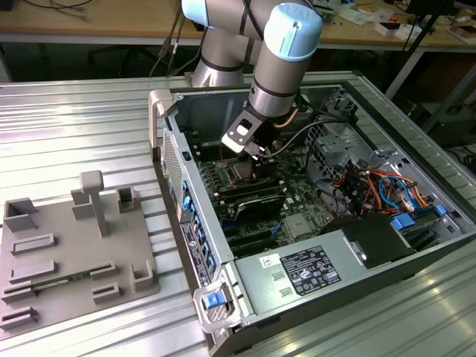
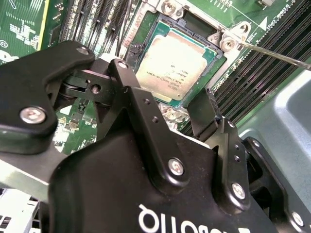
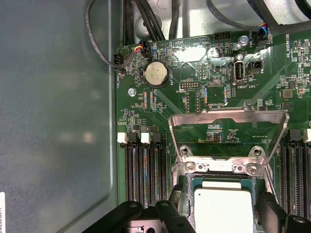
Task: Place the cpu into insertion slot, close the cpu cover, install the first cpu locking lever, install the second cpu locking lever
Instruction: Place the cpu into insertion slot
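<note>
The robot arm [image 1: 286,59] is reaching down into the open computer case [image 1: 190,216], which is lying on the ribbed metal tabletop [image 1: 74,111]. In the exterior view a grey fixture tray [image 1: 67,223] is sitting at nine o'clock from the case, well apart from the arm. The grey power supply box [image 1: 312,271] is filling the case at about five o'clock from where the arm is working.

In the second wrist view the end effector [image 2: 160,80] is hovering close over the green motherboard [image 2: 24,24]. Its two black fingers [image 2: 146,121] are standing spread apart and pinching nothing. The cpu [image 2: 175,63] is lying flat inside the insertion slot [image 2: 199,24], silver top facing up, showing in the gap between the fingers.

In the first wrist view the cpu cover [image 3: 228,114] is standing raised on its hinge along one edge of the slot, not yet closed, with green board showing through its window. Long black memory slots [image 3: 146,179] are running along both sides of the slot. A round coin cell [image 3: 156,74] is sitting on the board beyond the cover. In the second wrist view a thin silvery rod [image 2: 277,55] is slanting away from one corner of the slot, over the memory slots.
</note>
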### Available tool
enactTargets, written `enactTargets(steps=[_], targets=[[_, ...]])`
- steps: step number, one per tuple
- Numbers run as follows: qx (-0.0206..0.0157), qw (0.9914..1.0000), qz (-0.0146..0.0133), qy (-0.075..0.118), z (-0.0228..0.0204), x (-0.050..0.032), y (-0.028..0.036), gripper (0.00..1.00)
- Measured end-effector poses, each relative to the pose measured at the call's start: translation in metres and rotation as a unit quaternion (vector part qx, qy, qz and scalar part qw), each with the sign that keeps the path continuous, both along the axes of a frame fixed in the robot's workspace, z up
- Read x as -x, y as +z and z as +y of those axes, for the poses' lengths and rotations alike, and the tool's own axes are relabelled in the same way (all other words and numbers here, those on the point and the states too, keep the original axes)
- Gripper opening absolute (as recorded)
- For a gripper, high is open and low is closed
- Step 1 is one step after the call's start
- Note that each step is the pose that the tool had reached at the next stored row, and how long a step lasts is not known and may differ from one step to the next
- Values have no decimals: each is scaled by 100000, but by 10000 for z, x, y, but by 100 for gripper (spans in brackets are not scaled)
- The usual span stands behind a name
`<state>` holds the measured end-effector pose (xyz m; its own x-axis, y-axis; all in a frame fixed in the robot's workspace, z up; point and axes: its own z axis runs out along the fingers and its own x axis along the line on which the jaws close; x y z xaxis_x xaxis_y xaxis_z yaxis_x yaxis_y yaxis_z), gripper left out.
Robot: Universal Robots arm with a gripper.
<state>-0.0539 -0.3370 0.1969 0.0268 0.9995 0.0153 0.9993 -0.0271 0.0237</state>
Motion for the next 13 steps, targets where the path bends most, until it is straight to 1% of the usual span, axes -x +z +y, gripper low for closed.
enactTargets(steps=[8,13], targets=[[1,100000,3,4,0,44,1,69],[0,100000,2,4,0,51,25,69]])
